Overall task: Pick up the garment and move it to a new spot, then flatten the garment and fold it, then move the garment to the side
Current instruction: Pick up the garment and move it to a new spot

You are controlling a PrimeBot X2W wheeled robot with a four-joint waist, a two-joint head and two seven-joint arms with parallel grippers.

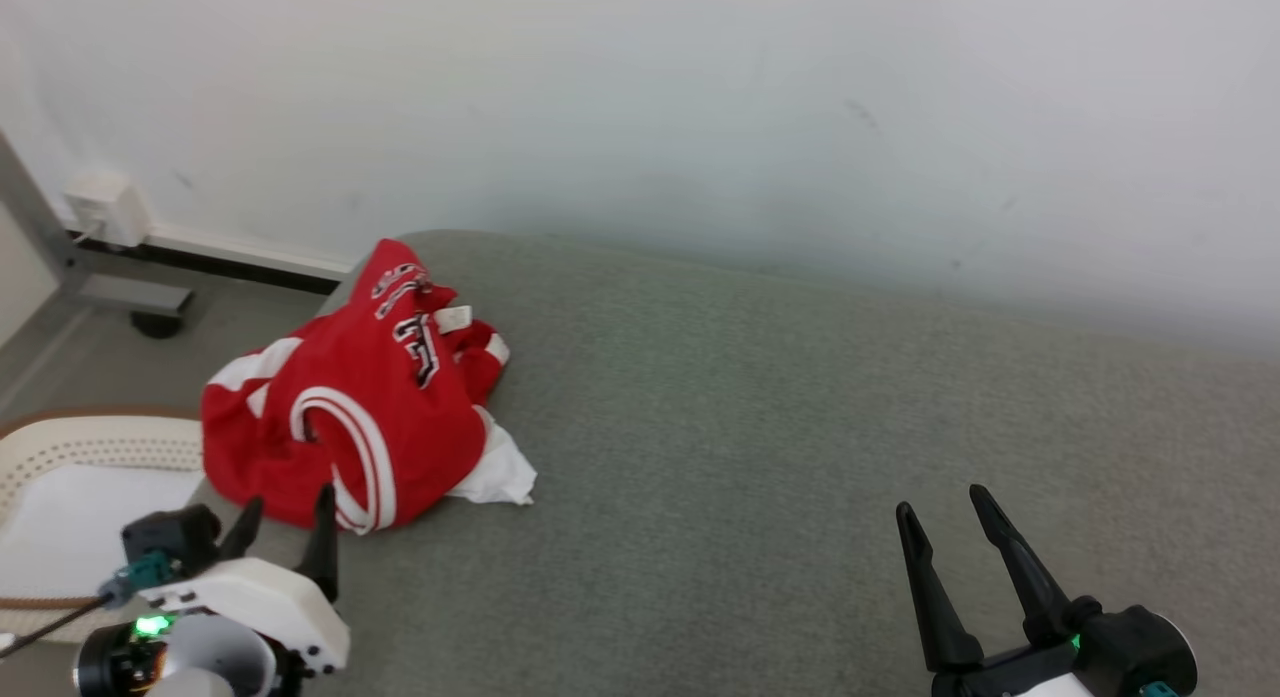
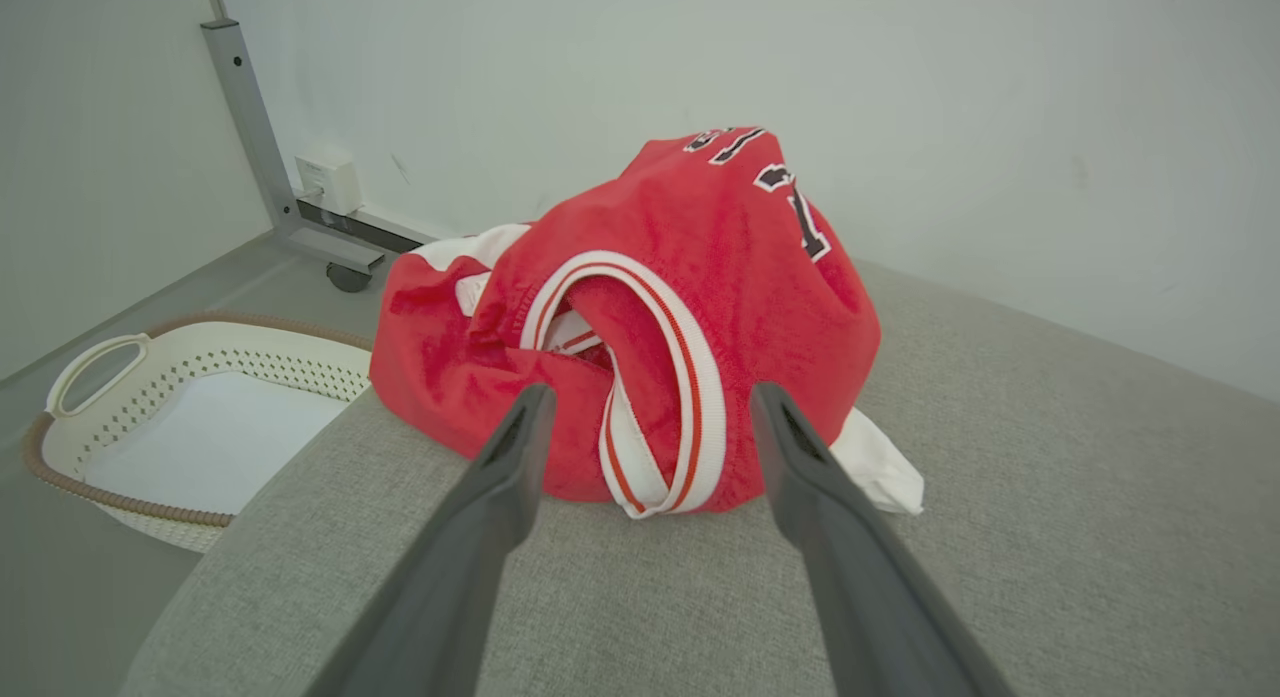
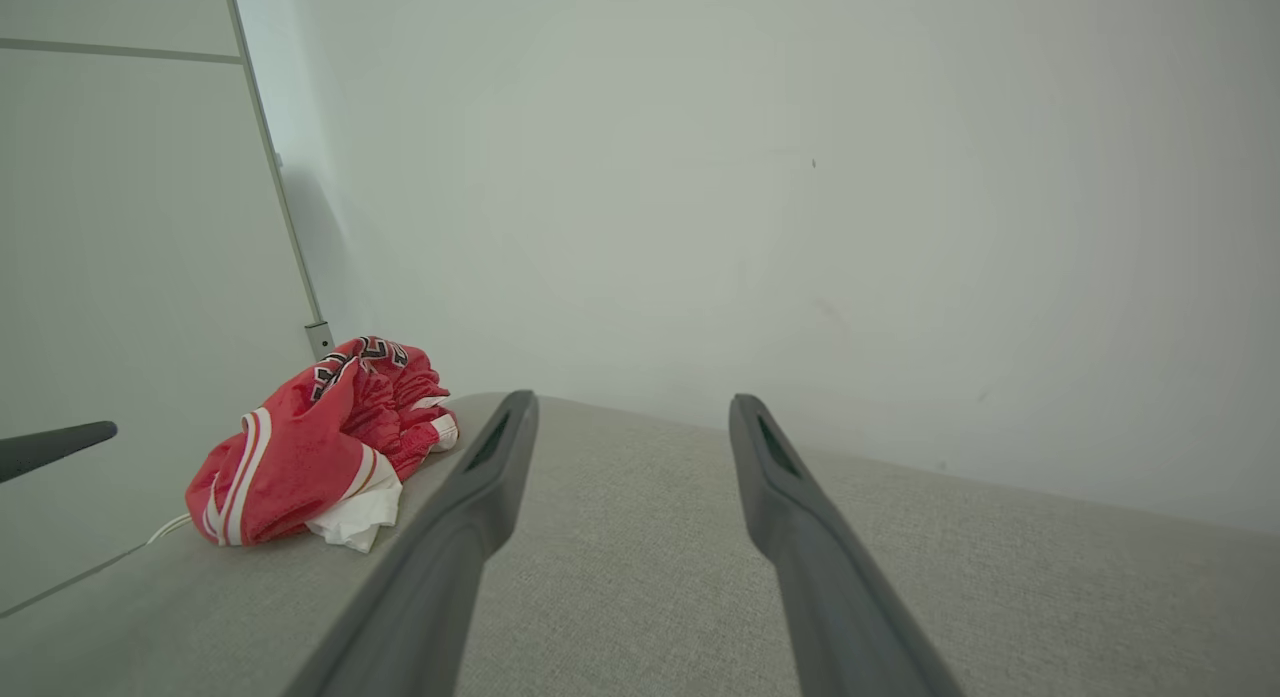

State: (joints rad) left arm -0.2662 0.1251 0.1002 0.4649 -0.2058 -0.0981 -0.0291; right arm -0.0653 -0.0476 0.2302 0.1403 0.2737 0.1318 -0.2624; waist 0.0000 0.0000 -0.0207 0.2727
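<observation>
A red garment (image 1: pixel 350 407) with white-and-red trim and dark lettering lies crumpled in a heap at the left end of the grey cushioned surface (image 1: pixel 800 457). My left gripper (image 1: pixel 290 512) is open just in front of the heap's near edge, touching nothing. In the left wrist view the garment (image 2: pixel 660 307) rises beyond my open left gripper (image 2: pixel 645 402), its striped trim hanging between the fingertips. My right gripper (image 1: pixel 940 512) stands open over bare cushion far to the right. In the right wrist view the garment (image 3: pixel 310 447) lies well to the left of my right gripper (image 3: pixel 632 407).
A cream perforated laundry basket (image 1: pixel 60 452) with a brown rim sits on the floor just left of the surface's end. A grey metal frame leg with a castor (image 1: pixel 120 297) and a wall socket box (image 1: pixel 105 207) stand behind it. A pale wall (image 1: pixel 700 107) backs the surface.
</observation>
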